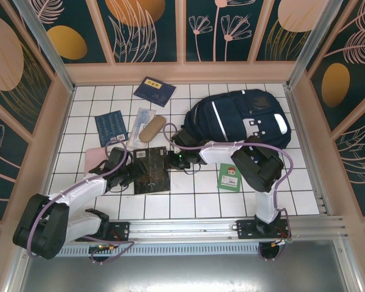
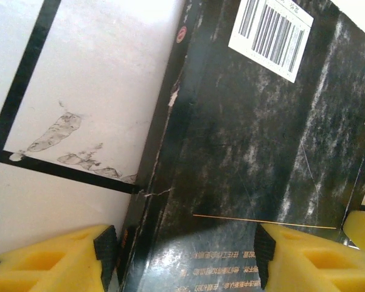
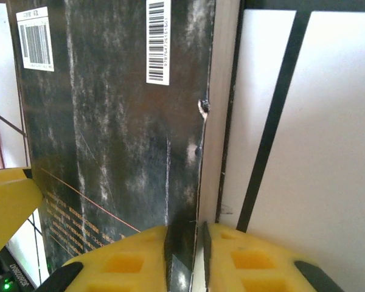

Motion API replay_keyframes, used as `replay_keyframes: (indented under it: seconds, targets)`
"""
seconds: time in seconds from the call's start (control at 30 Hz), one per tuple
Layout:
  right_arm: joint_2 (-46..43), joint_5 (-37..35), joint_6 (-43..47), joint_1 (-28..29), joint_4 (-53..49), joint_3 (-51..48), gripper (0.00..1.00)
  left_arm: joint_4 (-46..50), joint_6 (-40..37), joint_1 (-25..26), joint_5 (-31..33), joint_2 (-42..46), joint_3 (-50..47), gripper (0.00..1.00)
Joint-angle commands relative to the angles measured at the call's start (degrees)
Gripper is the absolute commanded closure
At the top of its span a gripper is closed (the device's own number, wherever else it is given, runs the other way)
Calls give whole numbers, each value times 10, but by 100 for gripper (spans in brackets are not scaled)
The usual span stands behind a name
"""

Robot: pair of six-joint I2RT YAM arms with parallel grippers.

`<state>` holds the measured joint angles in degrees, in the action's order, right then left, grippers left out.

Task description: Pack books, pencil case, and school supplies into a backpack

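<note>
Backpack lies far right on the surface in the top view, apparently nothing packed yet: navy books, pencil case, green booklet and black book all lie outside it. Left wrist: left fingers stand apart, straddling the black book's spine. Right wrist: right fingers pinch its page-side edge.

A: Left arm?
B: Runs from lower left up toward centre. Left gripper has its jaws wide apart.
A: Right arm?
B: Elbow folded at right (wrist low). Right gripper is pinched on the black book edge.
</note>
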<state>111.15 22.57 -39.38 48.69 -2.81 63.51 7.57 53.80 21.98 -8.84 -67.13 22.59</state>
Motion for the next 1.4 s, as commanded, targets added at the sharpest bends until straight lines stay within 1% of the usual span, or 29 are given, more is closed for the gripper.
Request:
replay_keyframes:
  seconds: [0.0,0.13,0.27,0.33,0.5,0.6,0.63,0.67,0.7,0.8,0.87,0.9,0.97,1.03,1.07,1.13,1.23,1.33,1.37]
  targets:
    - [15,19,9,11,0,10,78,-132,37,9,-128,5,-27,41]
    - [10,14,8,11,1,5,78,-231,101,9,-163,44,-54,45]
    - [6,11,8,10,1,4,78,-311,154,9,-171,80,-83,49]
    - [3,8,7,10,1,2,78,-337,178,9,-171,97,-94,49]
    - [-1,5,5,7,1,-2,77,-362,197,9,-160,125,-115,49]
    - [0,6,6,7,1,-2,78,-439,232,9,-168,126,-145,49]
    - [0,6,5,7,1,-2,77,-430,228,9,-166,125,-143,49]
    - [-1,5,5,6,1,-2,77,-398,214,9,-160,123,-132,49]
    - [-2,4,5,6,0,-2,78,-363,195,9,-156,122,-120,51]
    - [-6,-3,8,5,-5,-2,77,-313,175,8,-143,122,-108,54]
    - [-12,-10,11,4,-14,1,75,-274,161,9,-130,122,-99,61]
    - [-17,-18,16,3,-25,6,74,-240,151,9,-118,118,-90,67]
    - [-32,-47,34,0,-51,18,72,-202,134,8,-107,115,-75,80]
    - [-51,-80,58,-3,-81,35,67,-194,132,9,-103,119,-69,88]
    - [-61,-101,74,-5,-99,46,67,-189,131,8,-100,123,-64,91]
    - [-80,-149,99,-12,-131,63,66,-170,121,9,-91,130,-50,92]
    - [-107,-250,132,-25,-174,84,67,-148,100,9,-87,131,-26,92]
    - [-124,-388,182,-25,-209,109,68,-151,97,9,-95,130,-16,93]
    - [-123,-423,201,-28,-217,117,70,-154,97,9,-97,129,-14,92]
